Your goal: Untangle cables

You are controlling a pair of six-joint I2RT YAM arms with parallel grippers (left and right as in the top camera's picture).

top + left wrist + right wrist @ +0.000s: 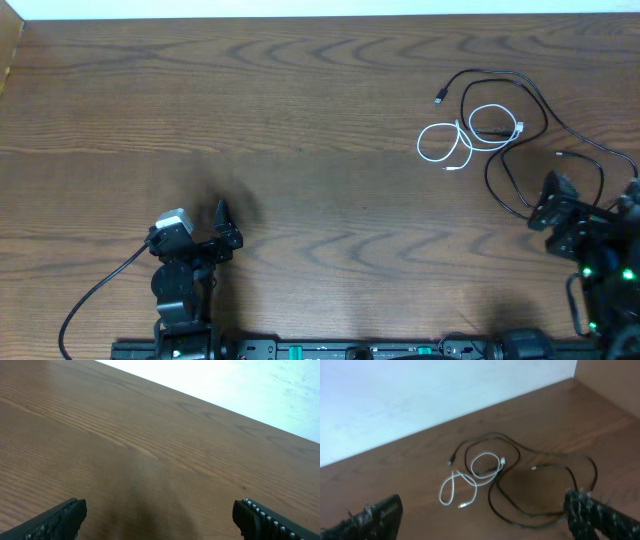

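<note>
Both sets of jaws gape wide, empty. The long thin black cable (487,72) and short looped white cable (418,143) lie crossed, seemingly interlaced, at two o'clock on the brown wooden table (300,100). The right gripper (482,502) faces them, being nearest; the left gripper (160,510) sits at seven o'clock.

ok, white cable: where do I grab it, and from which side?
Take the white cable at its outer loop, the one lying clear of the black cable; the other loop overlaps it. Probably come straight down with the open right gripper, which is nearest, jaws across the flat-lying cord.
</note>
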